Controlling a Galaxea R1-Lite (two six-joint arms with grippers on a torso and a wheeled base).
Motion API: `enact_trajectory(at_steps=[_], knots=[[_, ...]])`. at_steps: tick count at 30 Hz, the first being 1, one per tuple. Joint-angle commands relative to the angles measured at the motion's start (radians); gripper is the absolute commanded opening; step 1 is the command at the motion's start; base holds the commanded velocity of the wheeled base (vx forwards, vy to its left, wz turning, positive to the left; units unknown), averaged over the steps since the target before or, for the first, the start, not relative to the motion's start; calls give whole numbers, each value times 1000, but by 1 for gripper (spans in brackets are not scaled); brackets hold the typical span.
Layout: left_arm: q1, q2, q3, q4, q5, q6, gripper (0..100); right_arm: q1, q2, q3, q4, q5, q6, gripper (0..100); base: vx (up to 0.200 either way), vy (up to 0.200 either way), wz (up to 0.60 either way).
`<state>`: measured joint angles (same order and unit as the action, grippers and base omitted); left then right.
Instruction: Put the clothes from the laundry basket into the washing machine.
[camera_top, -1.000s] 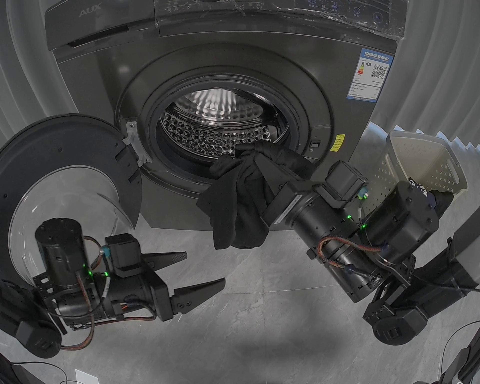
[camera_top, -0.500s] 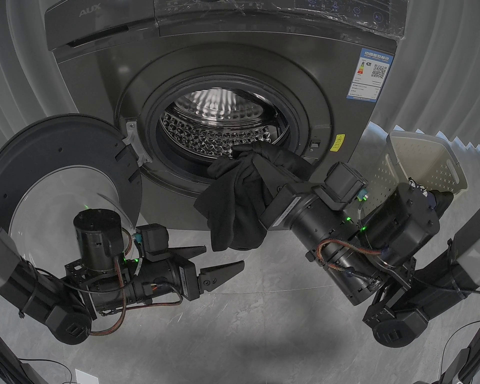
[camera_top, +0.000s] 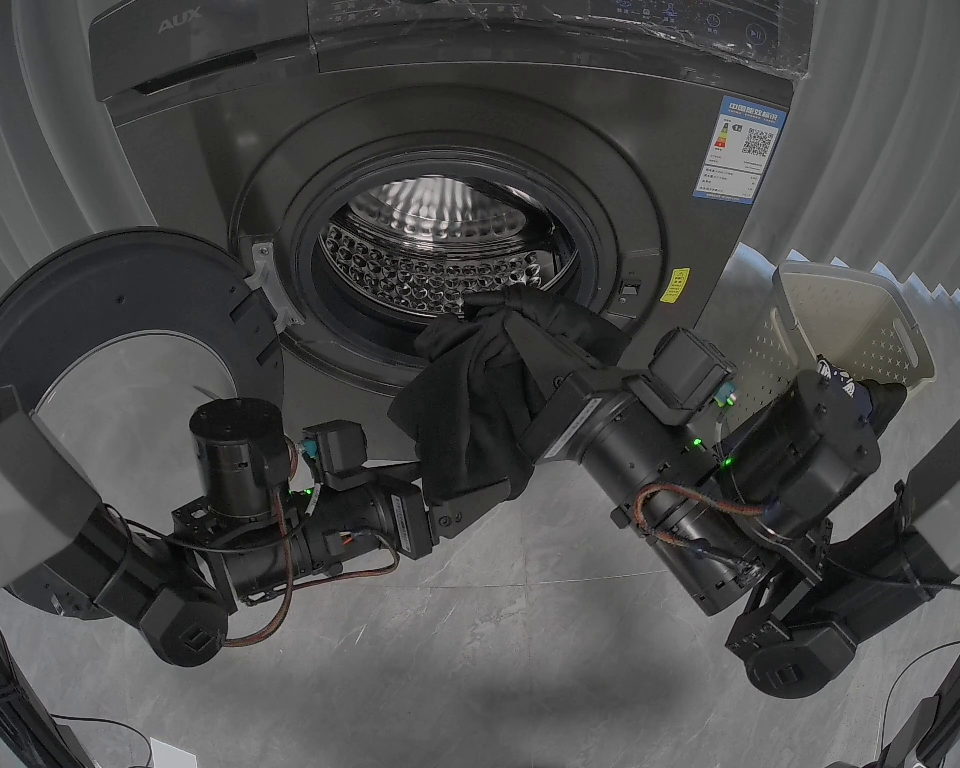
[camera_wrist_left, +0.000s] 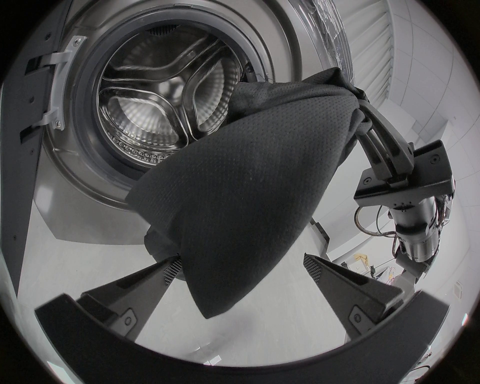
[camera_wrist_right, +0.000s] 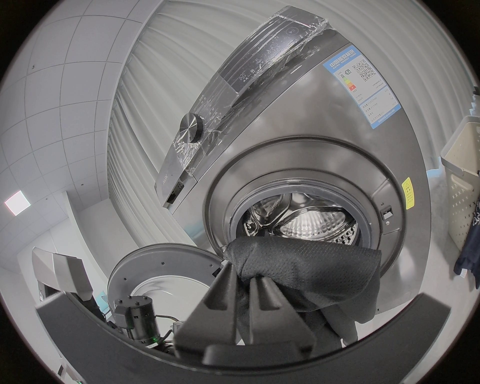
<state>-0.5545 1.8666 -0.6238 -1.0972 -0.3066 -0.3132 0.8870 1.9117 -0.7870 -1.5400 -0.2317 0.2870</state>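
Right gripper (camera_wrist_right: 245, 282) pinches the black garment (camera_top: 470, 400) by its top, at the lower lip of the washing machine drum (camera_top: 430, 235). The cloth hangs outside, long axis vertical. Your left gripper (camera_wrist_left: 240, 265), spread, straddles the tail from below, so it's nearer for the lift in.

Soft, even indoor light, with a ceiling panel (camera_wrist_right: 17, 202) glowing. The steel drum (camera_top: 440, 235) gives bright glare. Both wrist views bulge, straight lines curving, with black corners.
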Motion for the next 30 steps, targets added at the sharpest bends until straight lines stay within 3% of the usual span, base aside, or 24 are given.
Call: enact_trajectory(at_steps=[1,5,6,18,28,29,30], knots=[[-1,31,-13,-20,1,-3,100,4,0,0,0,-1,0,0,0,0,0],[-13,34,-13,-38,7,-3,100,4,0,0,-2,-3,0,0,0,0,0],[-16,36,-14,-44,17,-1,0,4,0,2,-2,-3,1,0,0,0,0],[-50,2,10,-136,75,3,0,3,0,25,-2,-3,0,0,0,0,0],[-96,-107,85,-154,75,3,0,4,4,89,-2,8,8,0,0,0,0],[-96,-110,87,-154,75,3,0,6,4,94,-2,8,9,100,0,0,0],[-96,-115,88,-156,75,2,0,6,6,97,-3,8,9,100,0,0,0]])
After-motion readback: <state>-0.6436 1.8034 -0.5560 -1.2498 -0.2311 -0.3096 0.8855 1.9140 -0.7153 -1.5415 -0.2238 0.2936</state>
